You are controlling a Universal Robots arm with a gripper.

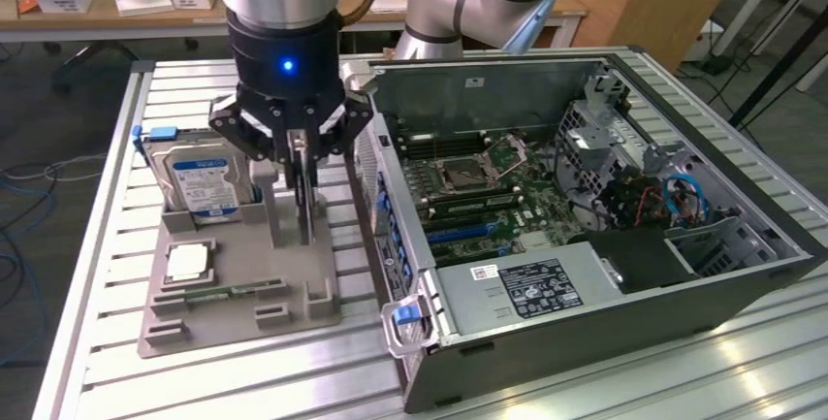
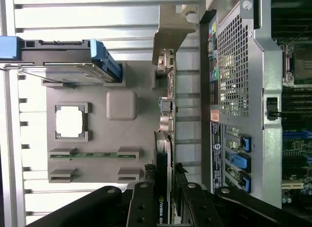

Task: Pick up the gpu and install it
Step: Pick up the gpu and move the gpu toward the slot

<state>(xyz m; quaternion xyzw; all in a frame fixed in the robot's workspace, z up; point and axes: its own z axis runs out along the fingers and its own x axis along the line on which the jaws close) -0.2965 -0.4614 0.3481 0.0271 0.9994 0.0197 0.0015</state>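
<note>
Gripper (image 1: 302,170) pinches the gpu (image 1: 306,218) near its top edge, jaws narrow against both faces. The gpu hangs upright from the gripper above the grey tray (image 1: 233,318), between the hard drive (image 1: 201,182) and the open case (image 1: 621,313). The case wall is just beside the card, and the tray's near half gives open room.

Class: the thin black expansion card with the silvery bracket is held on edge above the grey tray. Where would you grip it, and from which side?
Grip the thin black expansion card by its upper long edge, coming straight down from above, pinching across its flat faces. It hangs upright from the gripper above the grey holder tray.
</note>
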